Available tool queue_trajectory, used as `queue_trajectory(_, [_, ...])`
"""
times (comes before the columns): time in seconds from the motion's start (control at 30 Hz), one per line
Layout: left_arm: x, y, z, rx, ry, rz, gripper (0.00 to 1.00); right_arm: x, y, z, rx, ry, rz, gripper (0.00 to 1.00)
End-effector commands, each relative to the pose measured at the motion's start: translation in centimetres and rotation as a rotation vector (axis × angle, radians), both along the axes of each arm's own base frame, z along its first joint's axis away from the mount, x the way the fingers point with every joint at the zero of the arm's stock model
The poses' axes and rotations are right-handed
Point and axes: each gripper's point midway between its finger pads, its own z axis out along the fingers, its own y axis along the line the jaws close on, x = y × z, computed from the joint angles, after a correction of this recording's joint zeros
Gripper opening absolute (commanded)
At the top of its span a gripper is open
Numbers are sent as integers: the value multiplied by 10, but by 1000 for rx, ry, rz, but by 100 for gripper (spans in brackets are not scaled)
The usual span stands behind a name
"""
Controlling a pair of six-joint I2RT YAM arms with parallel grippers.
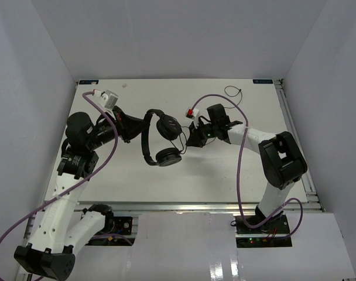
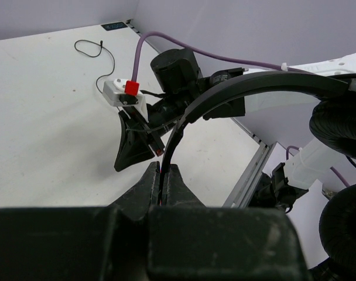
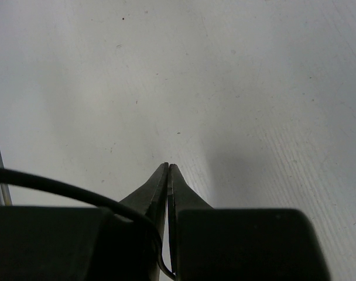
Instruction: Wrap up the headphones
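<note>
1. Left wrist view, nearest: the left gripper (image 2: 165, 171) is clenched. Its two black fingers press together on the thin headband (image 2: 271, 82) of the headphones (image 2: 336, 117), which rises from between the tips and arcs away to the right.
2. Further along the band, the two round padded ear cups (image 2: 342, 225) show one above the other at the picture's right edge.
3. Beyond the band, the dark fingers of the right gripper (image 2: 131, 149) point toward the headphones. A white-and-red camera block (image 2: 124, 92) sits above them.
4. Right wrist view: the right gripper's fingers are closed to a hairline. The thin black cord (image 3: 55, 186) enters from the left, curves downward and passes between the fingers near their root, where it is pinched.
5. Top external view: the headphones are between the two grippers, about mid-table. The left gripper is on the band's left side and the right gripper is just right of the ear cups. The lower cup hangs clear of the surface.
6. Surface: a matte white table (image 1: 225, 175) with faint specks and a metal rail (image 1: 296, 146) along its right edge. A small loop of thin black wire (image 1: 233, 92) lies near the far right corner, its wire running on to the right gripper.
7. Room: plain pale grey walls (image 1: 184, 35) close three sides. Purple cables (image 1: 240, 158) trail along each arm.
</note>
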Motion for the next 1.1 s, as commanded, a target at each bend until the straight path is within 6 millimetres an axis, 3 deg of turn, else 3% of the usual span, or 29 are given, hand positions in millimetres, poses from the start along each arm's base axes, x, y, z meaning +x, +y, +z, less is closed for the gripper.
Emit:
queue_trajectory(0.0, [-5,-2,31,-82,-71,-7,0,-7,-6,4,-4,4,11,8])
queue_trajectory(0.23, [-7,-8,49,-149,-103,-55,0,-3,-15,-5,-37,10,-21,8])
queue_trajectory(0.73, [-14,-8,67,-177,-130,-67,0,3,-35,-36,-103,90,-86,8])
queue_trajectory(1.07, [-8,1,81,-157,-137,14,0,4,-48,-39,-99,110,-110,8])
